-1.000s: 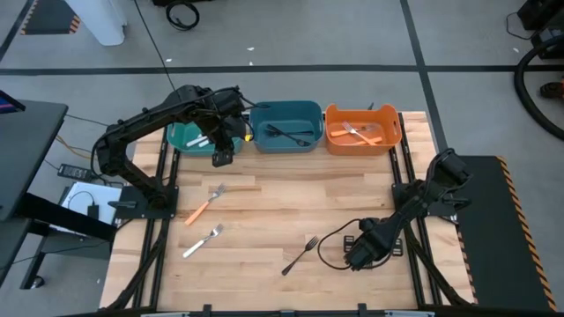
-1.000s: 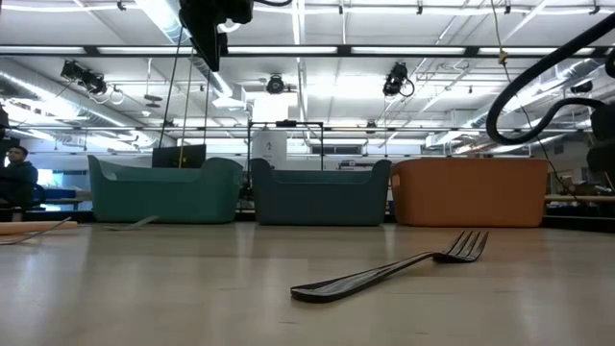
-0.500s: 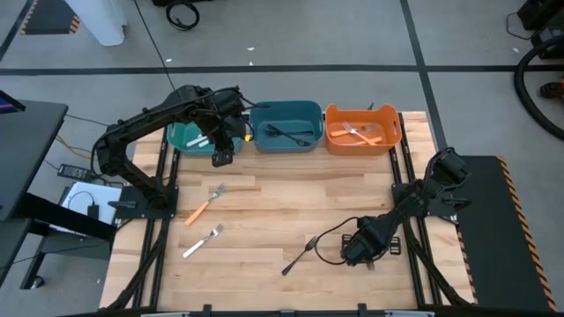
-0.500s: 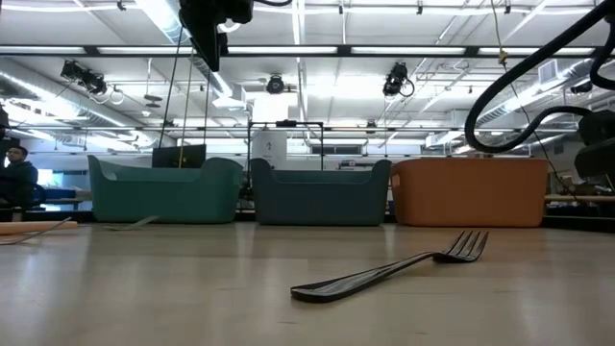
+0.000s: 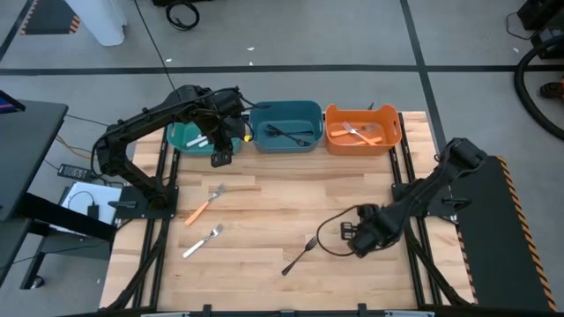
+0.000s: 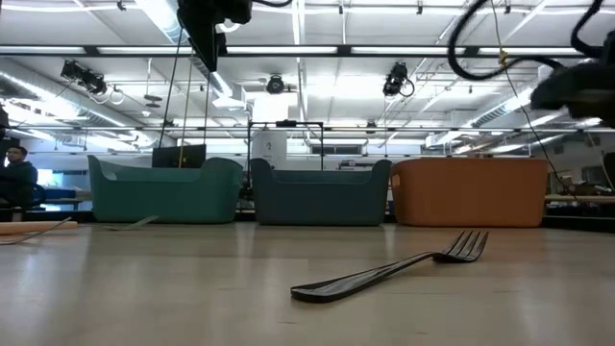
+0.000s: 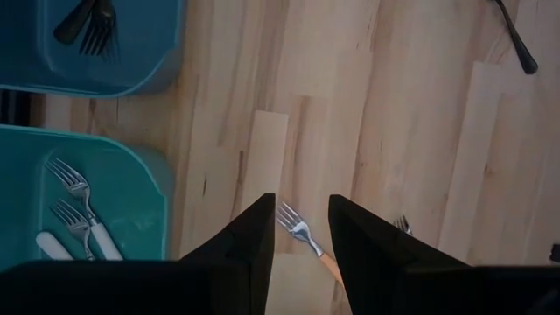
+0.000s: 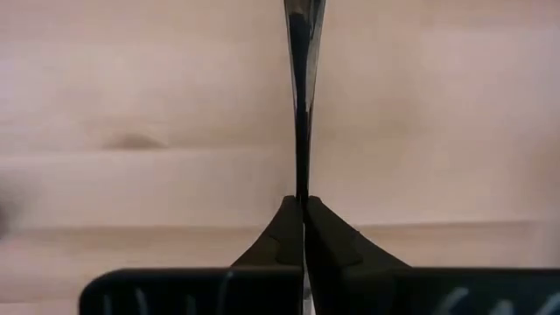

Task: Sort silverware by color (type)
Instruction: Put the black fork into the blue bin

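Sorting is, by my judgement, mostly done. Three forks remain on the wooden table [image 5: 352, 185]:
- a slim all-black fork [image 5: 300, 255] at 5 o'clock
- an orange-handled, silver-headed fork [image 5: 204, 205] at 9 o'clock
- a white-silver fork [image 5: 203, 239] at 8 o'clock

Along the 12 o'clock edge:
- the teal plastic bin [image 7: 157, 188] holds two white-handled forks and one more white piece
- the blue plastic bin [image 5: 284, 112] holds about two black pieces
- the orange plastic bin [image 5: 394, 130] holds about two orange-handled ones

The left gripper [image 5: 222, 158] hovers by the teal bin, fingers apart and empty. The right gripper [image 8: 303, 206], fingers pressed together, holds another black piece.
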Robot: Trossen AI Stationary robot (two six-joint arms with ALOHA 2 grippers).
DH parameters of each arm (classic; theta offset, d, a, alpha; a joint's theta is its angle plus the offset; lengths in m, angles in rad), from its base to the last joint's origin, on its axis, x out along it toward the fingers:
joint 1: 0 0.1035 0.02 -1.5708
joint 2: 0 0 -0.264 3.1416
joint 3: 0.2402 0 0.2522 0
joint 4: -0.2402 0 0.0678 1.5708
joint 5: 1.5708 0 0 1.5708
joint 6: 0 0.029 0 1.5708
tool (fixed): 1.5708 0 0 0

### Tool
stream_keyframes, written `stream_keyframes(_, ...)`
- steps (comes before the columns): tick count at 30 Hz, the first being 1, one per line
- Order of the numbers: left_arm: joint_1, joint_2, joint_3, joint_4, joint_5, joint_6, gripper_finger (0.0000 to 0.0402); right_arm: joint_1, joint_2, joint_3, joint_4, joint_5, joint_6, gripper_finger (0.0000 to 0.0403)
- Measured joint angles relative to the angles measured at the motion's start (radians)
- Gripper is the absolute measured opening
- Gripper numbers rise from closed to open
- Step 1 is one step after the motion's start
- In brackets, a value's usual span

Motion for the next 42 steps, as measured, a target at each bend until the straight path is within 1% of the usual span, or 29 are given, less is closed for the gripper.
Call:
stream_keyframes(3,0.000,0.000,0.000,0.000,0.000,0.000,0.0119,0.001,-0.052,0.001,-0.045,0.055,-0.010,0.0002)
stream_keyframes(5,0.000,0.000,0.000,0.000,0.000,0.000,0.0119,-0.005,-0.094,0.001,-0.058,0.119,-0.022,0.0002)
stream_keyframes(8,0.000,0.000,0.000,0.016,0.000,0.000,0.0119,-0.032,-0.162,0.001,-0.065,0.271,-0.079,0.0002)
stream_keyframes(11,0.000,0.000,0.000,0.076,0.000,-0.003,0.0119,-0.076,-0.231,0.002,-0.048,0.449,-0.158,0.0002)
stream_keyframes(14,0.000,0.000,0.000,0.150,0.000,-0.015,0.0119,-0.140,-0.286,0.002,0.000,0.610,-0.291,0.0003)
stream_keyframes(17,0.000,0.000,0.000,0.227,0.000,-0.053,0.0119,-0.218,-0.325,0.003,0.076,0.702,-0.472,0.0003)
stream_keyframes(19,-0.001,0.000,0.000,0.287,0.000,-0.088,0.0119,-0.273,-0.340,0.003,0.148,0.735,-0.619,0.0003)
stream_keyframes(24,-0.010,0.001,0.000,0.472,0.020,-0.241,0.0119,-0.422,-0.359,0.004,0.376,0.753,-1.021,0.0003)
stream_keyframes(28,-0.025,0.001,0.000,0.642,0.053,-0.353,0.0119,-0.543,-0.375,0.004,0.614,0.752,-1.326,0.0003)
stream_keyframes(30,-0.033,0.001,0.000,0.743,0.056,-0.417,0.0119,-0.602,-0.380,0.004,0.746,0.731,-1.473,0.0003)
stream_keyframes(32,-0.044,0.008,0.000,0.854,0.057,-0.491,0.0119,-0.658,-0.381,0.005,0.873,0.688,-1.601,0.0003)
stream_keyframes(34,-0.051,0.013,0.000,0.947,0.057,-0.552,0.0119,-0.707,-0.381,0.006,0.977,0.633,-1.690,0.0003)
stream_keyframes(36,-0.063,0.027,0.000,1.043,0.057,-0.574,0.0119,-0.747,-0.381,0.006,1.044,0.579,-1.741,0.0003)
stream_keyframes(40,-0.065,0.056,0.001,1.138,0.049,-0.597,0.0119,-0.800,-0.381,0.006,1.065,0.503,-1.767,0.0003)
stream_keyframes(42,-0.053,0.077,-0.001,1.137,0.046,-0.638,0.0119,-0.815,-0.381,0.006,1.070,0.460,-1.767,0.0003)
